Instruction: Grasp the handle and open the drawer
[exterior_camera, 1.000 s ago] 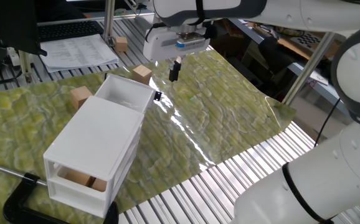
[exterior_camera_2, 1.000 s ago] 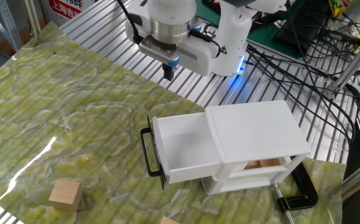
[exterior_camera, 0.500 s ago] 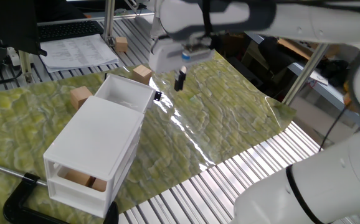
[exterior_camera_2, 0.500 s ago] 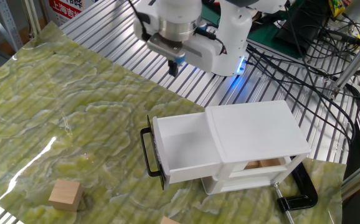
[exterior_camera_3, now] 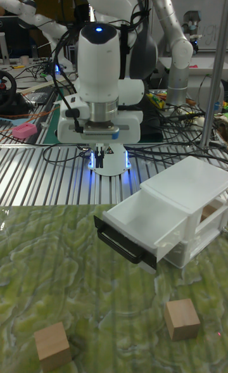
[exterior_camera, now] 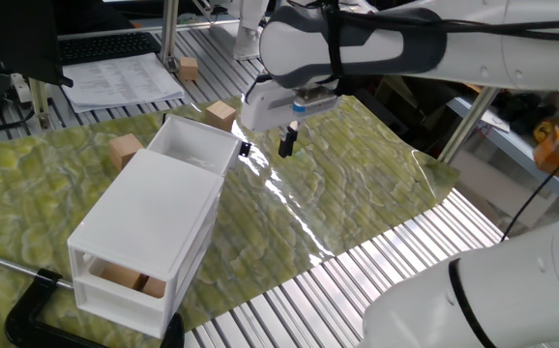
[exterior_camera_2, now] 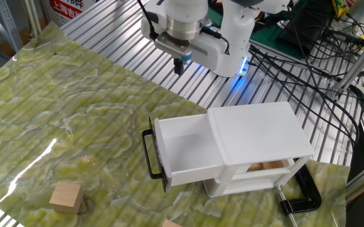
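A: In one fixed view, where is the drawer (exterior_camera: 198, 145)?
B: Pulled out of the top of the white cabinet (exterior_camera: 149, 227), its handle (exterior_camera: 245, 149) a small black tab at the front corner. The gripper (exterior_camera: 286, 143) hangs just past it, touching nothing, and has drifted right and a little lower than a second ago.

A: And the other fixed view?
B: The drawer (exterior_camera_2: 185, 151) is open and empty, unchanged, with the handle (exterior_camera_2: 148, 154) as a black bar across its front. The gripper (exterior_camera_2: 179, 65) is high over the slatted table (exterior_camera_2: 106, 28), farther right and up than before. Its fingers look pressed together with nothing between them, though they are small here.

A: The tall fixed view?
B: The drawer (exterior_camera_3: 136, 224) juts toward the camera, handle (exterior_camera_3: 117, 245) in front. Two wooden cubes (exterior_camera_3: 182, 318) lie on the green mat (exterior_camera_3: 63, 271). The gripper (exterior_camera_3: 102, 152) hangs well behind and above the drawer.
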### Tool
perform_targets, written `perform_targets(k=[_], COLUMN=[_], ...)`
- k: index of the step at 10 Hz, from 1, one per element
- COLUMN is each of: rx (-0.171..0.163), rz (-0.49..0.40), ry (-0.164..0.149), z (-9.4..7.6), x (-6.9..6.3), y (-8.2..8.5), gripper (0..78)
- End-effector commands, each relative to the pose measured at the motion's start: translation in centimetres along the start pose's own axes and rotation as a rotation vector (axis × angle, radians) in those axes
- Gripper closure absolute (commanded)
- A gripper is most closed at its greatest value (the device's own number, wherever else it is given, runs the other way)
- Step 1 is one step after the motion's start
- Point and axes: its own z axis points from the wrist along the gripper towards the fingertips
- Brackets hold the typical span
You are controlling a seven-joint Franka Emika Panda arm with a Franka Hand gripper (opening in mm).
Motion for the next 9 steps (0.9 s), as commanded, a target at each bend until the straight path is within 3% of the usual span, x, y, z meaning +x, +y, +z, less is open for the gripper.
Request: perform_targets(k=[1,2,5,6,9], rx=[-0.015,-0.039,-0.039,-0.038,-0.029], rz=[0.006,0.002,0.002,0.010,0.012], ry=[-0.001,-0.002,-0.002,-0.016,-0.024], z=[-1.54,-1.57,-1.03,-0.78,-1.03], x=[-2.89,-3.37,-2.89,-2.50,-2.91], y=[0.30,0.40,0.50,0.48,0.50], gripper=[76.4,76.4,76.4,76.4,76.4])
